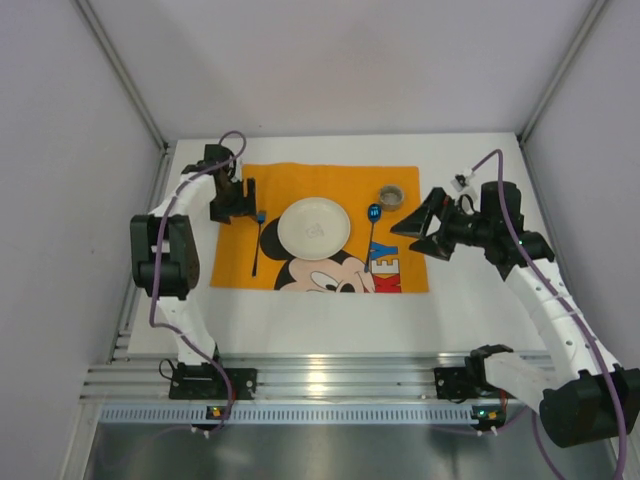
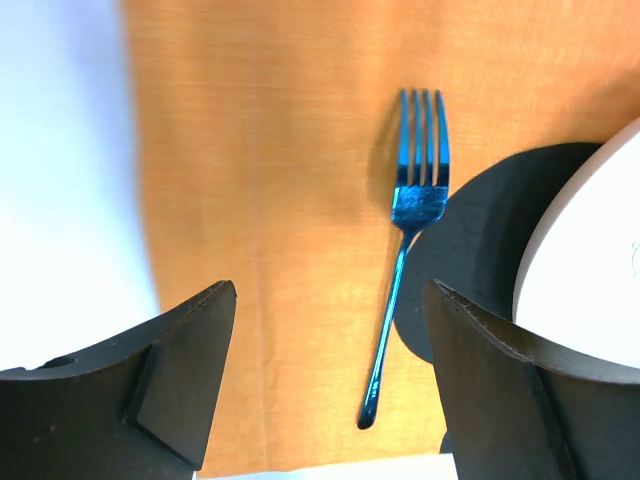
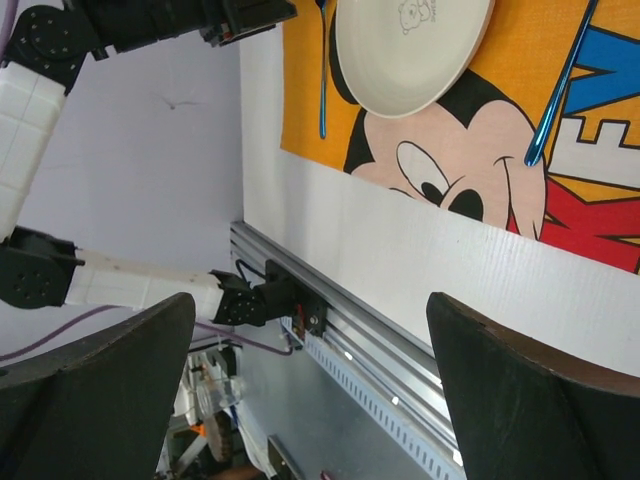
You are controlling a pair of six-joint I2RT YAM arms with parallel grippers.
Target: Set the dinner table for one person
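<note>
Dinner table [image 1: 330, 320], orange mat [image 1: 300, 180], fork [image 2: 418, 200] tines visible from left wrist

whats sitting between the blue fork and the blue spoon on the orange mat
The white plate lies between the fork and the spoon, all three on the orange mat. The top external view shows this most plainly.

Left hand [image 2: 330, 300] and right hand [image 3: 310, 305] both hover, jaws apart.
</note>
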